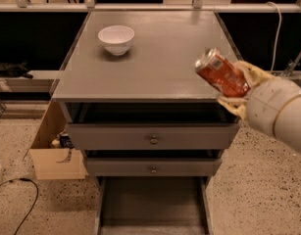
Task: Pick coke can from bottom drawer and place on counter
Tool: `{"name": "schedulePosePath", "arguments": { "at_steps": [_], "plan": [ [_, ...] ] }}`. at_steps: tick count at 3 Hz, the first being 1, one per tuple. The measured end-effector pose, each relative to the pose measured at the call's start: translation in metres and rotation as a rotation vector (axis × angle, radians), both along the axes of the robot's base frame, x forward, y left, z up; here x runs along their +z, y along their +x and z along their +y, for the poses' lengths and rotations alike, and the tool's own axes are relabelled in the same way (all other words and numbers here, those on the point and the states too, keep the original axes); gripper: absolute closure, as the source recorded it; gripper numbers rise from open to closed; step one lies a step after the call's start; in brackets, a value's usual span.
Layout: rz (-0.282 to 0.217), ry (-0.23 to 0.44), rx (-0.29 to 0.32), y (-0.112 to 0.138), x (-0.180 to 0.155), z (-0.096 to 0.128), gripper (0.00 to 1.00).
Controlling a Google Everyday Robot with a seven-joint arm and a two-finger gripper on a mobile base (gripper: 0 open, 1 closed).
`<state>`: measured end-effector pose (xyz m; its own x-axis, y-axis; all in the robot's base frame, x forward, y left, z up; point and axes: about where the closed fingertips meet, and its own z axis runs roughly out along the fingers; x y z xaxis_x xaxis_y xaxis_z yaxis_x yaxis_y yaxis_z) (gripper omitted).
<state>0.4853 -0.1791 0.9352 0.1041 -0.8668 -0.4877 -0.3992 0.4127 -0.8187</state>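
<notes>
Though the bottom drawer (pixel 152 202) stands open below, the end effector (pixel 239 88), closed on the tilted coke can (pixel 222 73), holds it over the right front corner of the desk (pixel 155 62), likely high to clear the edge.

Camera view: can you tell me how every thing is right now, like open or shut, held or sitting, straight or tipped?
coke can: held in the air, tipped, top end pointing up-left
gripper: shut on the coke can, by the counter's front right corner
bottom drawer: pulled open
two knob drawers: look pushed in
white bowl: upright, on the counter at back left
counter: holds only the bowl
</notes>
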Motion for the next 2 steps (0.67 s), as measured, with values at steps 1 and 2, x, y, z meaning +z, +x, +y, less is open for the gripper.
{"name": "schedulePosePath", "arguments": {
  "at_steps": [1,2],
  "plan": [
    [-0.059,-0.055,-0.005,0.032,0.039,-0.003,1.00],
    [-0.068,-0.098,-0.002,0.060,0.048,-0.009,1.00]
  ]
}}
